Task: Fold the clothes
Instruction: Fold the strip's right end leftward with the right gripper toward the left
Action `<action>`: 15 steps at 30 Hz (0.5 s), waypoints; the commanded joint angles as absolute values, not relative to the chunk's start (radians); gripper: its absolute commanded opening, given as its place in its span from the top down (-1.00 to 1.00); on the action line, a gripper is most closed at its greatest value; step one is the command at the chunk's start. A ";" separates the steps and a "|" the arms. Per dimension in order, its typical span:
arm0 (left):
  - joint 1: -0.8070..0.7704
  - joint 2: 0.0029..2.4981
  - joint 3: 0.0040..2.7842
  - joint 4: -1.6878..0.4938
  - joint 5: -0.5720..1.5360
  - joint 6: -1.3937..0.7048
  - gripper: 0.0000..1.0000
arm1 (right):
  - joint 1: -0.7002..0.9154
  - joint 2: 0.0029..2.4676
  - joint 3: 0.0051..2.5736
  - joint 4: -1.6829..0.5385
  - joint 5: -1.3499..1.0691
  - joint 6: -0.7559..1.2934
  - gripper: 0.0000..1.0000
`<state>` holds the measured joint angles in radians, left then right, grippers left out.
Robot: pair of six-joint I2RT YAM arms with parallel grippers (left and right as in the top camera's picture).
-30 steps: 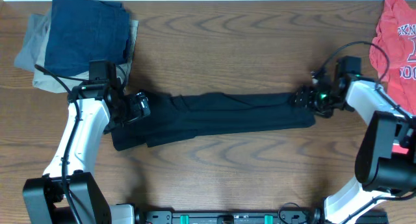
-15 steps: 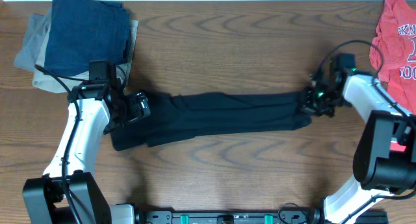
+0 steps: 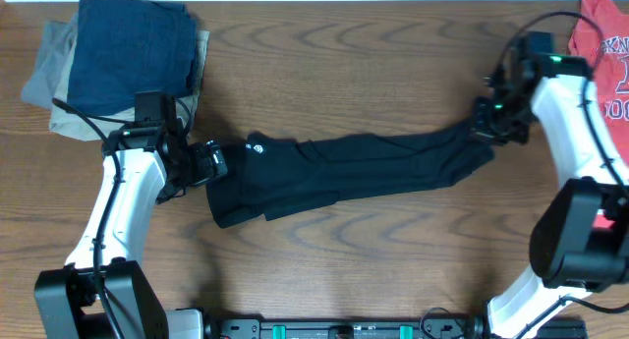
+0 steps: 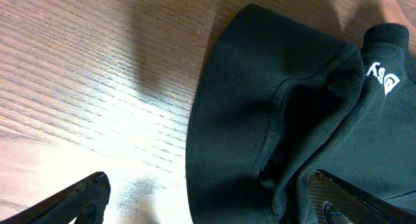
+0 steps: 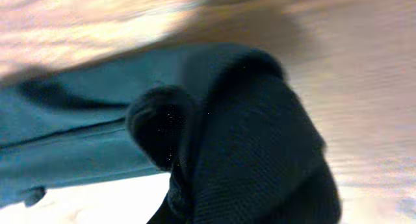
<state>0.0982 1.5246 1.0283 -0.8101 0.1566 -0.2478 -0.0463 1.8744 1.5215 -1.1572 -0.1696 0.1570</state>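
Note:
The clothes, a black shirt [image 3: 344,167], lie folded into a long strip across the middle of the table, slanting up to the right. A small white logo [image 3: 257,147] shows near the left end. My right gripper [image 3: 488,123] is shut on the shirt's right end, and bunched black fabric [image 5: 260,139] fills the right wrist view, hiding the fingers. My left gripper [image 3: 209,162] stands open at the strip's left end. In the left wrist view the shirt [image 4: 273,120] lies between and beyond the two fingertips [image 4: 84,198], with the logo [image 4: 380,78] at the upper right.
A stack of folded navy, tan and grey garments [image 3: 118,54] sits at the far left corner. A red t-shirt [image 3: 600,54] lies at the far right edge. Bare wooden table [image 3: 344,64] shows around the strip.
My right gripper closed on the shirt's right end and carried it up and to the right. The whole strip slid right, its left end now shows the logo. The left arm stayed put.

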 commanded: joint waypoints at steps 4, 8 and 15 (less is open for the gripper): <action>0.105 1.524 1.044 -0.814 0.149 -0.266 -0.96 | 0.148 1.868 1.531 -1.123 -0.225 0.163 0.97; 0.105 1.525 1.044 -0.814 0.149 -0.266 -0.96 | 0.258 1.868 1.515 -1.104 -0.224 0.181 0.98; 0.105 1.525 1.044 -0.815 0.149 -0.265 -0.96 | 0.373 1.871 1.449 -1.012 -0.225 0.231 0.88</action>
